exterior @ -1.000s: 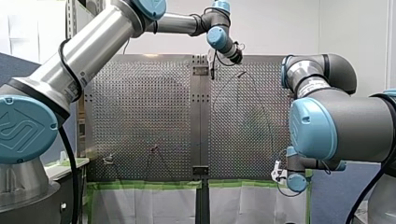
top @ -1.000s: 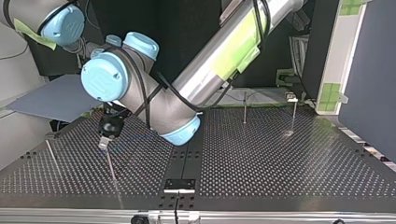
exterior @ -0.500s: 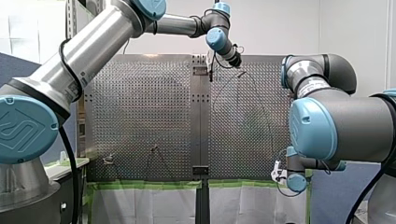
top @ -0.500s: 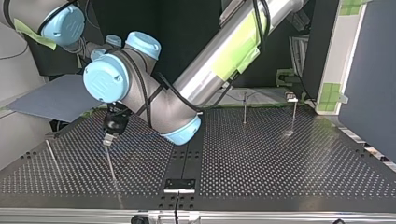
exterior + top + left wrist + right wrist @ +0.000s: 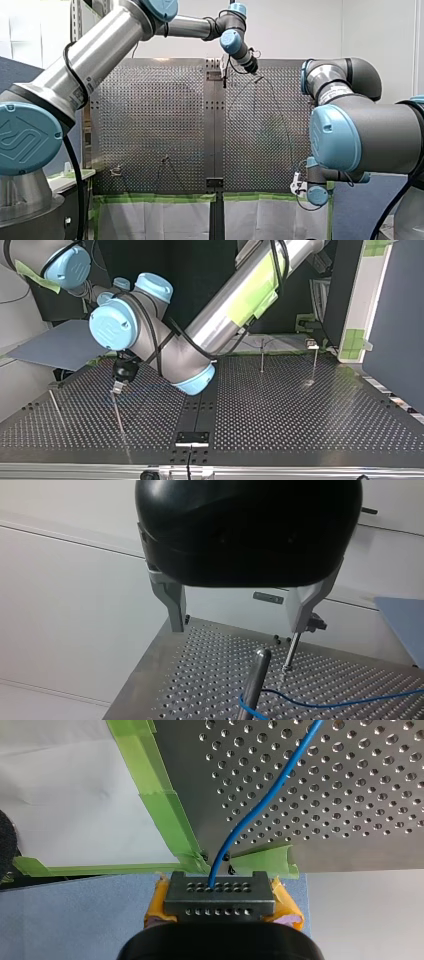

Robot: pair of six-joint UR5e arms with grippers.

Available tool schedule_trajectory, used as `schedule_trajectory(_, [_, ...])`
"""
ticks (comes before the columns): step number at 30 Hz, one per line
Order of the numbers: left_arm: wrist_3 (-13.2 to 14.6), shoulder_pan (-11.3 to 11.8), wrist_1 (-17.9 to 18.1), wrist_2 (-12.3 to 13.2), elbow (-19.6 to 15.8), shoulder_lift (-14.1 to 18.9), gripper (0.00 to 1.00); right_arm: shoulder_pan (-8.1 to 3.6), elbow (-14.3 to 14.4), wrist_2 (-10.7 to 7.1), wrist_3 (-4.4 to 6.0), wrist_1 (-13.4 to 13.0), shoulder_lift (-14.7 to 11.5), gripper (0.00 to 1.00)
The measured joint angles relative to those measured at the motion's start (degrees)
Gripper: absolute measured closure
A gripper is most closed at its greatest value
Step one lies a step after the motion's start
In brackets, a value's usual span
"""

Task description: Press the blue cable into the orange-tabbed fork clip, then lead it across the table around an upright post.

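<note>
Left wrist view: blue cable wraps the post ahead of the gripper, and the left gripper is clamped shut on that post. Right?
Not clamped. The left wrist view shows my left gripper open, fingers spread wide, gripping nothing; the post stands ahead of it, untouched. The blue cable does wrap the post.

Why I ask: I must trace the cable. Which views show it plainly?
Right wrist view: blue cable stands out on the evenly lit table. Left wrist view: plain beside the post. Top view: faint on dark metal. Front view: nearly lost in sheen.
</note>
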Motion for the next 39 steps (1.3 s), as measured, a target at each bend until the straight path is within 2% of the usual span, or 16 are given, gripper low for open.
schedule_trajectory(14, [-0.08, -0.22, -1.27, -0.52, -0.04, -0.02, 0.01, 0.08, 0.0, -0.04, 0.08, 0.09, 0.0, 1.0])
schedule_trajectory(25, [-0.17, -0.22, -3.66, -4.43, -0.02, 0.02, 0.01, 0.11, 0.0, -0.26, 0.0, 0.17, 0.0, 1.0])
schedule_trajectory(39, [-0.03, -0.22, -3.7, -4.61, -0.02, 0.01, 0.01, 0.16, 0.01, -0.26, 0.07, 0.18, 0.0, 1.0])
